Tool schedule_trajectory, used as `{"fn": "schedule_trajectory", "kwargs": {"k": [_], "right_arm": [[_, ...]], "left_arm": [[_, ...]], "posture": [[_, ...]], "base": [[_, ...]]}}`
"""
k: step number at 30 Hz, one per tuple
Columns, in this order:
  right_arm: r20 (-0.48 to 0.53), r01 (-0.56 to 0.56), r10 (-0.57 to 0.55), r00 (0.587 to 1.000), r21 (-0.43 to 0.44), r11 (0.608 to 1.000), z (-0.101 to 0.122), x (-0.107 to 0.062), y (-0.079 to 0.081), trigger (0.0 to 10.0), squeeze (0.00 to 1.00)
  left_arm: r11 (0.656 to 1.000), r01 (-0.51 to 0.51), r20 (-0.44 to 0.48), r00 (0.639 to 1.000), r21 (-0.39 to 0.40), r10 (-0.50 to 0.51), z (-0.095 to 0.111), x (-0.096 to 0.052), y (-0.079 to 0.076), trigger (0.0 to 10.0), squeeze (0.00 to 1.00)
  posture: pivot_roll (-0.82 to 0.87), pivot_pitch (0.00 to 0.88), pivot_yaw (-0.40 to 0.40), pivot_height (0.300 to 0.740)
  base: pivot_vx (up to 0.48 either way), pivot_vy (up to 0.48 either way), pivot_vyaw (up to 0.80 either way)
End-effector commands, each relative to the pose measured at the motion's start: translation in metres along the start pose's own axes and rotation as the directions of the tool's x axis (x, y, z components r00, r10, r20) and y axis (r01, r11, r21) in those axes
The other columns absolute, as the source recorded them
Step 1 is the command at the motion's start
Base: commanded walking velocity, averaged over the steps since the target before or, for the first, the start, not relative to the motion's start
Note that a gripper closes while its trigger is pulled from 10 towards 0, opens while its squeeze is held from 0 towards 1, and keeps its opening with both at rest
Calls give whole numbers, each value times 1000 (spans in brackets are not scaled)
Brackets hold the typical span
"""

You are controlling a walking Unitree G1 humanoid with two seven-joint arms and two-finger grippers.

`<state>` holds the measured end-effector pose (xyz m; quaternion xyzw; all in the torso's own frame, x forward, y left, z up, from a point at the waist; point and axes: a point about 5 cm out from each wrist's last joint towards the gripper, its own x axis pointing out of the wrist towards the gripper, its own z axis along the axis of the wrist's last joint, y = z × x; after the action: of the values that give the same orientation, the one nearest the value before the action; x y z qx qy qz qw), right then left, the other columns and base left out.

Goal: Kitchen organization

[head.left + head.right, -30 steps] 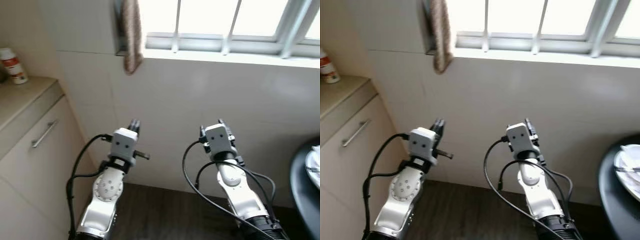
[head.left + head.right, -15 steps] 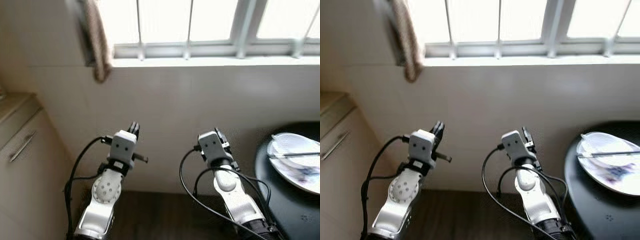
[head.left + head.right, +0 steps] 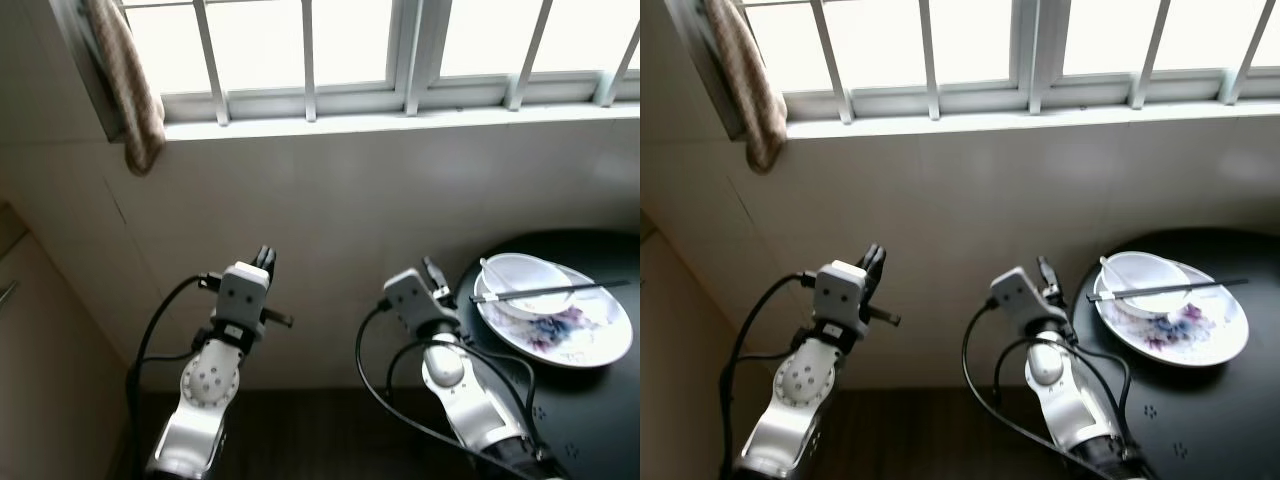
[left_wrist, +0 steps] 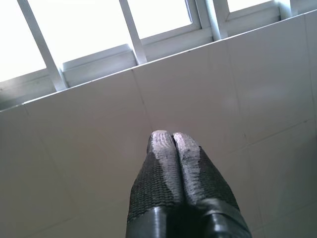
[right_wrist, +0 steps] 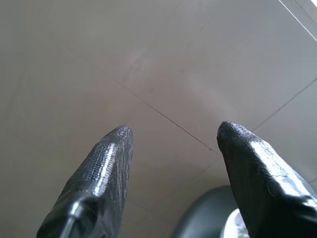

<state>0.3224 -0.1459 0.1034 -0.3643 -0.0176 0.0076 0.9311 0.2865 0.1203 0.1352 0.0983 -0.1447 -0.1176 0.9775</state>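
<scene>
Bowl and chopsticks on floral plate (image 3: 580,335)

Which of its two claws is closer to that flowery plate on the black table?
The right. The right gripper, fingers open, is raised just beside the plate at the table edge. The left gripper, fingers shut, is raised much farther off, facing the tiled wall.
</scene>
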Motion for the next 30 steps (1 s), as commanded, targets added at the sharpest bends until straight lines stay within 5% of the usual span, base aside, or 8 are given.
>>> {"fn": "schedule_trajectory", "kwargs": {"k": [1, 12, 30], "right_arm": [[4, -13, 13, 1000, -42, 999, 2, 0, 5, 10000, 0], [-46, -10, -2, 999, -261, 965, -23, 8, -7, 10000, 0], [-72, -31, 6, 997, -352, 936, -32, 15, -2, 10000, 0]], "left_arm": [[1000, -9, -20, 1000, 7, 9, -4, -1, 5, 10000, 0], [1000, -1, -75, 997, -1, 1, -16, -8, 4, 10000, 0], [1000, 1, -108, 994, -1, -1, -25, -13, 4, 10000, 0]], "posture": [[-84, 0, 46, 740], [-84, 0, 43, 740], [-74, 0, 43, 740]], "base": [[0, 0, 0], [0, 0, 0], [0, 0, 0]]}}
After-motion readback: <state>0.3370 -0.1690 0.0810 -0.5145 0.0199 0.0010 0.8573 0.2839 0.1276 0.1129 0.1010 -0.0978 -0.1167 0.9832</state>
